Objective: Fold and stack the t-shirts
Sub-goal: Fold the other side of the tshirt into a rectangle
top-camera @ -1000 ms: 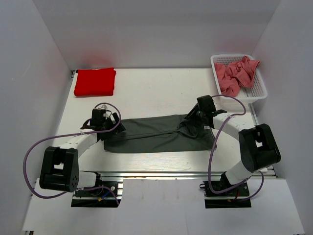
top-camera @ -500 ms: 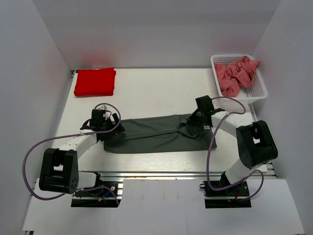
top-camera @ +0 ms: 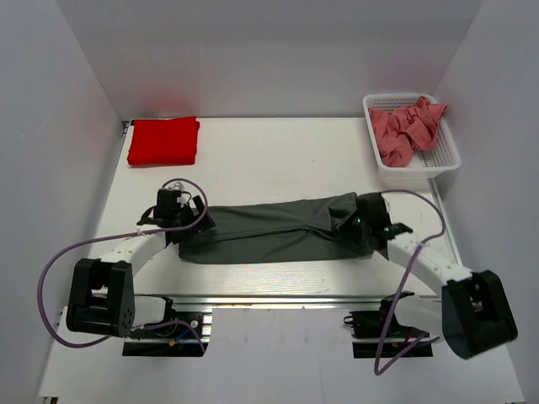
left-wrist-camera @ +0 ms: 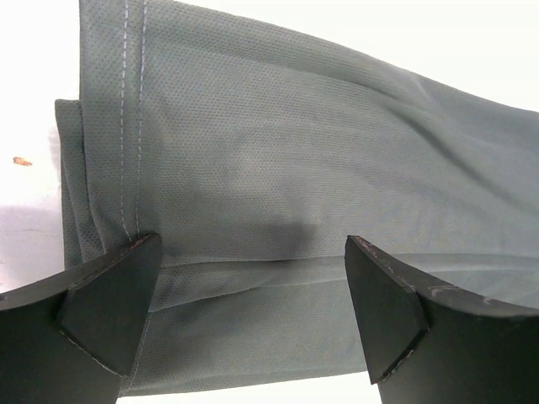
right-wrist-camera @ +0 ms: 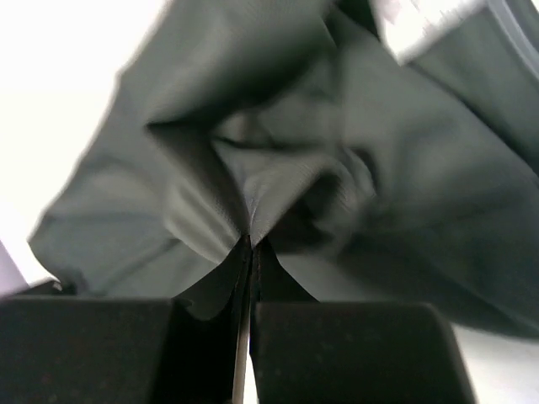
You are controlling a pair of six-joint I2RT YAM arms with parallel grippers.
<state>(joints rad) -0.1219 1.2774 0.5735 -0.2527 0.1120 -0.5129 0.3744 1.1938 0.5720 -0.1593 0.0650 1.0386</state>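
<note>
A dark grey t-shirt (top-camera: 269,231) lies as a long folded band across the near middle of the table. My left gripper (top-camera: 192,227) hovers over its left end, open; in the left wrist view the fingers (left-wrist-camera: 109,295) straddle the layered hem of the grey fabric (left-wrist-camera: 278,151) without pinching it. My right gripper (top-camera: 347,220) is at the band's right end, shut on a raised, bunched peak of grey cloth (right-wrist-camera: 278,185), with the fingertips (right-wrist-camera: 253,246) pressed together. A folded bright red t-shirt (top-camera: 163,140) lies at the far left. Crumpled dusty pink t-shirts (top-camera: 407,126) fill the basket.
The white mesh basket (top-camera: 446,162) stands at the far right corner against the wall. White walls enclose the table on three sides. A metal rail (top-camera: 278,296) runs along the near edge between the arm bases.
The right gripper closed on the shirt's right end, and the right arm moved a little nearer and to the right, bunching that end. The left arm stayed put.
</note>
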